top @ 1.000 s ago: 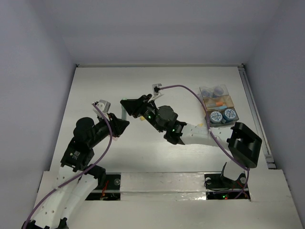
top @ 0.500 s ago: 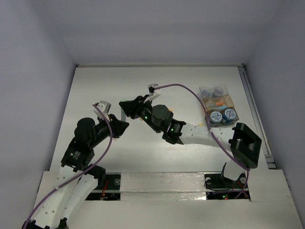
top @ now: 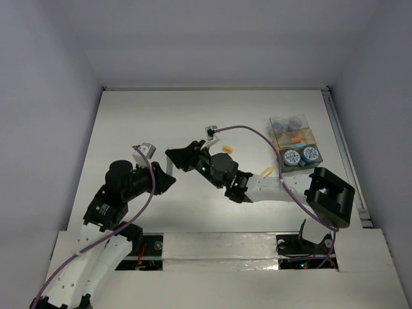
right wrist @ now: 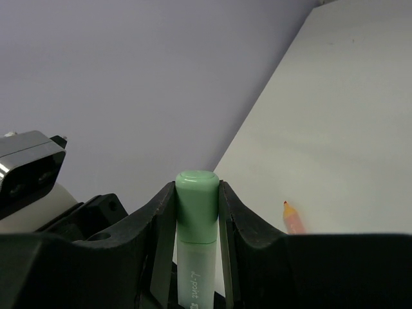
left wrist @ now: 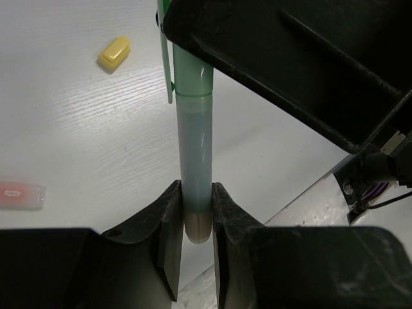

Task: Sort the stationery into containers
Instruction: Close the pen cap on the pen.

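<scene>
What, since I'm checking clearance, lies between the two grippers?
A green pen, held by both left gripper and right gripper; the wrist views show it.

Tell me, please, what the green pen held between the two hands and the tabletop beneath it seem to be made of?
The green pen looks plastic: barrel frosted and half see-through, cap opaque pale green with a soft sheen. The tabletop is probably white-painted wood or wood-look laminate: matte, with faint grain lines.
</scene>
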{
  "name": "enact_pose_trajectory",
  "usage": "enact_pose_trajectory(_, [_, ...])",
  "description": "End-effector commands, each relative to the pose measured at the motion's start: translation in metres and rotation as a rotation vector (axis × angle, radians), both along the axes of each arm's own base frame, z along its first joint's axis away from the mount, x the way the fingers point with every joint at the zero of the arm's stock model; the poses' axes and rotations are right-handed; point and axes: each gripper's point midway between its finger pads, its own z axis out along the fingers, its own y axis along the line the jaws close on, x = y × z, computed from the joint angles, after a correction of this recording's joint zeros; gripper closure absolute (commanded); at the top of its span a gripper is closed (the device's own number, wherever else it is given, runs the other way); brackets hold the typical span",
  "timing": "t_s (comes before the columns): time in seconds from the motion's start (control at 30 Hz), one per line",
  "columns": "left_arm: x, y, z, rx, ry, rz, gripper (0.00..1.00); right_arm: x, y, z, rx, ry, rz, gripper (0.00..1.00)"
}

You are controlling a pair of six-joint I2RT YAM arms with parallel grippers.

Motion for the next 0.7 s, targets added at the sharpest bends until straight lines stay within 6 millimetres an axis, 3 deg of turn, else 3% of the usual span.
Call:
enact_pose_trajectory(0.0, [0.043, 0.012, 0.086, -0.097, -0.352, 0.134, 1.0, -0.093, 0.022, -0.1, -0.247, 0.124, 0.307, 1.0])
enact_pose_trajectory(0.13, [0.044, 0.014, 0.088, -0.094, -0.359, 0.14, 1.0, -0.111, 0.027, -0.119, -0.284, 0.144, 0.338, 1.0])
enact_pose_trajectory(0.43, [0.048, 0.023, 0.094, -0.085, -0.38, 0.186, 1.0, -0.127, 0.021, -0.143, -0.341, 0.186, 0.349, 1.0])
enact_pose_trajectory(0.67, [0.053, 0.031, 0.11, -0.091, -0.429, 0.237, 1.0, -0.144, 0.014, -0.165, -0.463, 0.212, 0.354, 1.0])
